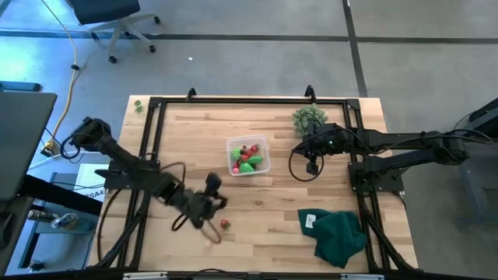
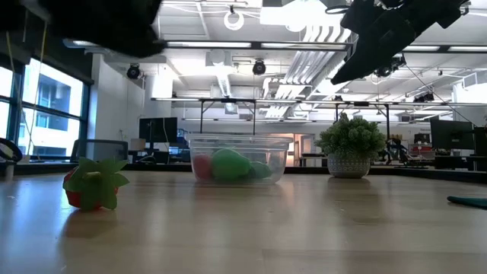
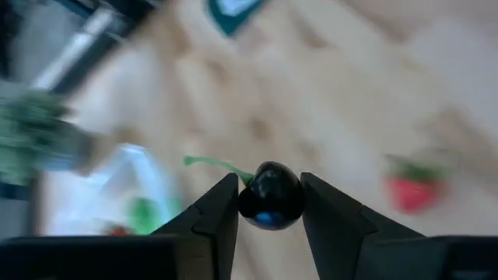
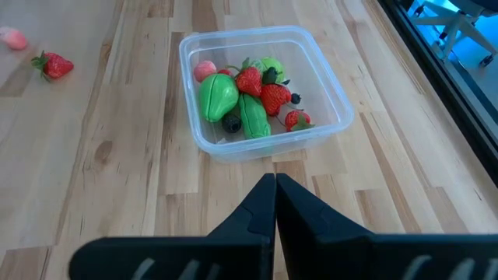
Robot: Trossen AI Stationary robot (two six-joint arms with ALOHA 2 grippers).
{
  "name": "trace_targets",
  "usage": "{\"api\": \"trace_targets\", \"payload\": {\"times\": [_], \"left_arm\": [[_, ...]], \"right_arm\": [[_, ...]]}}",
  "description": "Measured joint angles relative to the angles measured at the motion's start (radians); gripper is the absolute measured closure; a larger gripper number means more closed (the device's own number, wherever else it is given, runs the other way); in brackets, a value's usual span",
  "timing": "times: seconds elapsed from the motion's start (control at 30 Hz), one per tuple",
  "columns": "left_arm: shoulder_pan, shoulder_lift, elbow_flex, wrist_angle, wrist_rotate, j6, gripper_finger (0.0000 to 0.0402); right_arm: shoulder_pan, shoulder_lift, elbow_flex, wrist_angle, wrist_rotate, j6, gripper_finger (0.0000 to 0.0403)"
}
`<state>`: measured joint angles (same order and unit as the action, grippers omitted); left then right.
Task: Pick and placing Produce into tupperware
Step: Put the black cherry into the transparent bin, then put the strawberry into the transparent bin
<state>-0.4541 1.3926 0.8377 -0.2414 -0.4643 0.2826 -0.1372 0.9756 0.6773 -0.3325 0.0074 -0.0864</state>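
My left gripper (image 3: 268,190) hangs over the table's near middle (image 1: 216,194), shut on a dark glossy cherry (image 3: 270,206) with a green stem. The clear tupperware (image 1: 247,155) stands at the table's centre and holds several pieces of produce (image 4: 249,97): strawberries, green pieces and dark berries. A loose strawberry (image 1: 226,224) lies on the wood just near-side of my left gripper, with a pink piece (image 4: 9,37) close by. My right gripper (image 4: 275,180) is shut and empty, hovering to the right of the tupperware (image 1: 313,161). My left gripper pinches the cherry's round body (image 3: 257,214) between its two fingers (image 3: 222,214), near their free ends. The fingers slant downward. The cherry is lifted clear of the table, and its green stem (image 3: 210,163) sticks out ahead of the fingers.
A small potted bushy plant (image 1: 309,118) stands at the far right of the tabletop. A dark green cloth (image 1: 336,233) lies crumpled at the near right. A black frame (image 1: 249,101) borders the wooden top. Bare wood lies between the tupperware and the cloth.
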Motion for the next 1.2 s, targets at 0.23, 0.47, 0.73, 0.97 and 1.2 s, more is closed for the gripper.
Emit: {"api": "trace_targets", "payload": {"times": [0.23, 0.47, 0.73, 0.97, 1.2], "left_arm": [[0.261, -0.001, 0.136, 0.000, 0.083, 0.246, 0.0288], [0.589, 0.008, 0.168, 0.017, 0.437, 0.280, 0.0272], [0.794, 0.181, 0.169, 0.152, 0.766, 0.270, 0.0292], [0.797, 0.386, 0.286, 0.109, 0.790, 0.298, 0.0268], [0.774, 0.498, 0.375, -0.006, 0.791, 0.315, 0.0281]], "right_arm": [[0.000, 0.000, 0.000, 0.000, 0.000, 0.000, 0.0401], [0.000, 0.000, 0.000, 0.000, 0.000, 0.000, 0.0401], [0.000, 0.000, 0.000, 0.000, 0.000, 0.000, 0.0401], [0.000, 0.000, 0.000, 0.000, 0.000, 0.000, 0.0401], [0.000, 0.000, 0.000, 0.001, 0.000, 0.000, 0.0401]]}}
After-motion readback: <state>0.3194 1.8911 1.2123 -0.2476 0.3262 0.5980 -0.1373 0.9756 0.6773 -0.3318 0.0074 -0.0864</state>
